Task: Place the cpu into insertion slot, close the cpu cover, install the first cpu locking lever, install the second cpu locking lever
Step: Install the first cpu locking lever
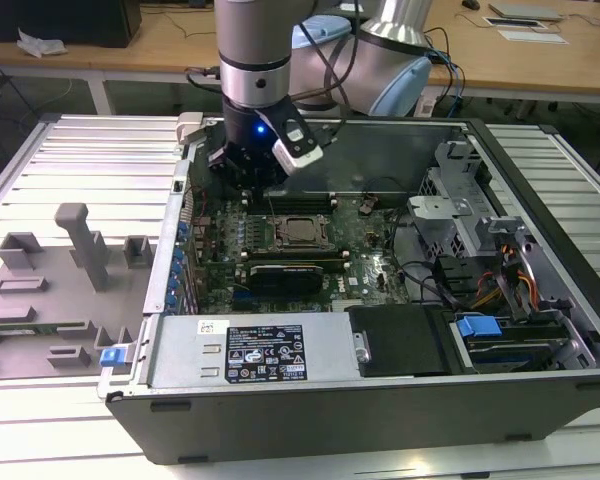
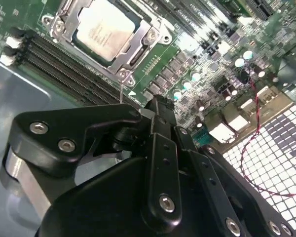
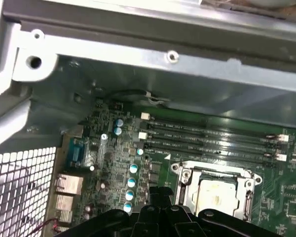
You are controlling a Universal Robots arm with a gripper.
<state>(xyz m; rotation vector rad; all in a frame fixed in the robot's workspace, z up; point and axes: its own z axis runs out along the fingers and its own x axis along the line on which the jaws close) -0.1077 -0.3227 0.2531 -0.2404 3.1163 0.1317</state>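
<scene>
The open dark-grey metal computer case (image 1: 380, 420) lies on its side on a slatted metal table (image 1: 70, 150). My arm reaches down into it over the green circuit board (image 1: 370, 245). My black gripper (image 1: 245, 180) hangs low above the board, near the case's back wall and towards the exterior view's left. In both wrist views its tips (image 2: 158, 103) (image 3: 160, 195) look drawn together, and they have hold of nothing.

The long black memory slots (image 2: 64, 64) (image 3: 207, 138) run just beside the square, dark-framed insertion slot (image 1: 283, 232). My tips hover close to the corner where the two meet, and I cannot tell whether they touch anything.

The thin silvery square metal cpu cover (image 2: 148, 37) (image 3: 185, 182) lies flat over the slot. The small pale silver-grey square cpu (image 2: 101, 29) (image 3: 214, 195) sits seated in it, its top showing through the cover's opening.
</scene>
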